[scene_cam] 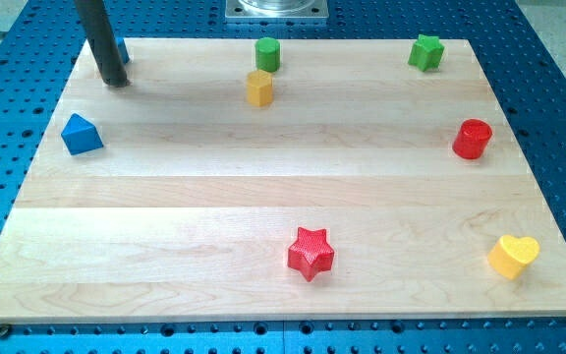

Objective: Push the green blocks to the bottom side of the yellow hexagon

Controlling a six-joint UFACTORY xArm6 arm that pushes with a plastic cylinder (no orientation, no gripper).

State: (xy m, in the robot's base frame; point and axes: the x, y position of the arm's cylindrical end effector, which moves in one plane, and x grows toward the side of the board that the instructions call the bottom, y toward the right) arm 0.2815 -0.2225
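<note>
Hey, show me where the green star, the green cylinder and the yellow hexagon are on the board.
green star (425, 52), camera view, centre of its top face.
green cylinder (267, 53), camera view, middle of its body.
yellow hexagon (259, 87), camera view, its top face.

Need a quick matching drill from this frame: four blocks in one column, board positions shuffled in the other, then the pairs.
Blocks:
1. green star
2. red star
3. blue block
4. yellow heart

Places:
A. view's left edge, below my tip
B. view's bottom right corner
C. view's top right corner
D. view's bottom, near the middle

Pairs: 1-C, 2-D, 3-A, 4-B
</note>
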